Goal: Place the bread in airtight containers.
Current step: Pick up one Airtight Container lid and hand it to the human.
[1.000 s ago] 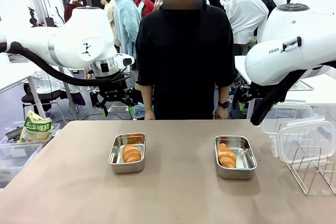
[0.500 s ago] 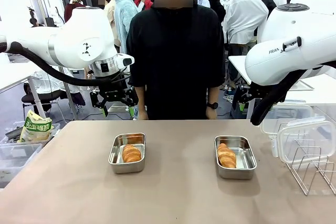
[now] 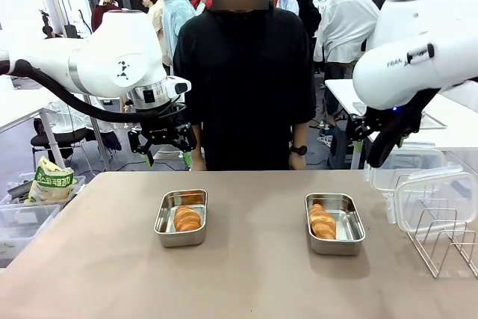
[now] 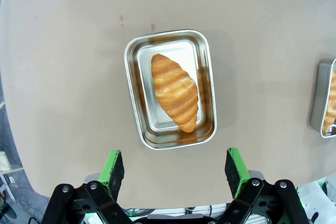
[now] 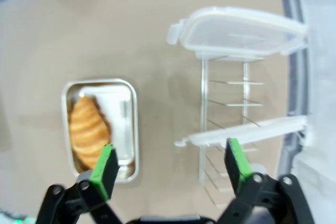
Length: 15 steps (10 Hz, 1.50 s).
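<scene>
We look straight down at an open steel container (image 4: 137, 103) on the tan table (image 4: 63, 77), with one roll (image 4: 175, 92) lying diagonally inside it. Our left gripper (image 4: 173, 166) hangs above, clear of the container, its green-padded fingers (image 4: 113, 167) spread wide and holding nothing. At the right edge we catch part of a second container (image 4: 317, 98) with another roll (image 4: 331, 103) inside.

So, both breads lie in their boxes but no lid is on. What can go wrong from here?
The clear lids lean in the wire rack; one could snag on the wires and drag the rack. The bread in the left container lies diagonally, close to the walls, so a pressed lid might pinch it. Nothing holds either container, so pushing could slide it.
</scene>
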### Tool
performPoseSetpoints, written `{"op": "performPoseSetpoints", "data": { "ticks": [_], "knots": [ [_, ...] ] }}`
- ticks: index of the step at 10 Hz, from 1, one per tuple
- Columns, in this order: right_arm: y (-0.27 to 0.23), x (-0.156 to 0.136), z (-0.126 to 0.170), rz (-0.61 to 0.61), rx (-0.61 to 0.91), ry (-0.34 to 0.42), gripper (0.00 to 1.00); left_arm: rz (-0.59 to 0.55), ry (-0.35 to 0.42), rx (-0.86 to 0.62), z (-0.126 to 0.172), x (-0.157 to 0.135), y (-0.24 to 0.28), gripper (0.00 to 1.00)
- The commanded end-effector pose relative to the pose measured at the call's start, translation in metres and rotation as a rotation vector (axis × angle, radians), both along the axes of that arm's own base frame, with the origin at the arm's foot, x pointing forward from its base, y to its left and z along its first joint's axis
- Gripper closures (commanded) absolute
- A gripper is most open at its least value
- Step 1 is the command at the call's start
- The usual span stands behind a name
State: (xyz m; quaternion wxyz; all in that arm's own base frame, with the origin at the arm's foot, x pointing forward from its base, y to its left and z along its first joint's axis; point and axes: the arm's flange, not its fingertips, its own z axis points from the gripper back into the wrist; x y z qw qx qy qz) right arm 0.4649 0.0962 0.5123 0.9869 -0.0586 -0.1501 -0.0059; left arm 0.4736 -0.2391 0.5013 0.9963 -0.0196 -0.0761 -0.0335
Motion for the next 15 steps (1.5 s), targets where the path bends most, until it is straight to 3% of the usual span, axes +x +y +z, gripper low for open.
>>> {"op": "performPoseSetpoints", "data": {
  "ticks": [1, 4, 5, 7, 9, 11, 12, 15],
  "knots": [
    [-0.01, 0.009, 0.021, 0.081, -0.022, 0.097, 0.0, 0.005, -0.009, 0.013, 0.003, -0.001, 0.001, 0.0],
    [-0.064, 0.025, 0.009, 0.428, 0.096, 0.156, 0.0, 0.005, -0.009, 0.013, 0.003, -0.001, 0.001, 0.0],
    [-0.071, 0.028, -0.005, 0.47, 0.139, 0.116, 0.0, 0.005, -0.009, 0.013, 0.003, -0.001, 0.001, 0.0],
    [-0.08, 0.022, -0.023, 0.567, 0.188, 0.205, 0.0, 0.005, -0.009, 0.013, 0.003, -0.001, 0.001, 0.0],
    [-0.079, 0.012, -0.029, 0.622, 0.11, 0.269, 0.0, 0.005, -0.009, 0.013, 0.003, -0.001, 0.001, 0.0],
    [-0.07, 0.011, -0.025, 0.755, -0.002, 0.189, 0.0, 0.005, -0.009, 0.013, 0.003, -0.001, 0.001, 0.0],
    [-0.078, 0.017, -0.032, 0.623, 0.127, 0.25, 0.0, 0.005, -0.009, 0.013, 0.003, -0.001, 0.001, 0.0],
    [-0.075, 0.016, -0.026, 0.668, 0.083, 0.243, 0.0, 0.005, -0.009, 0.013, 0.003, -0.001, 0.001, 0.0]
  ]
}}
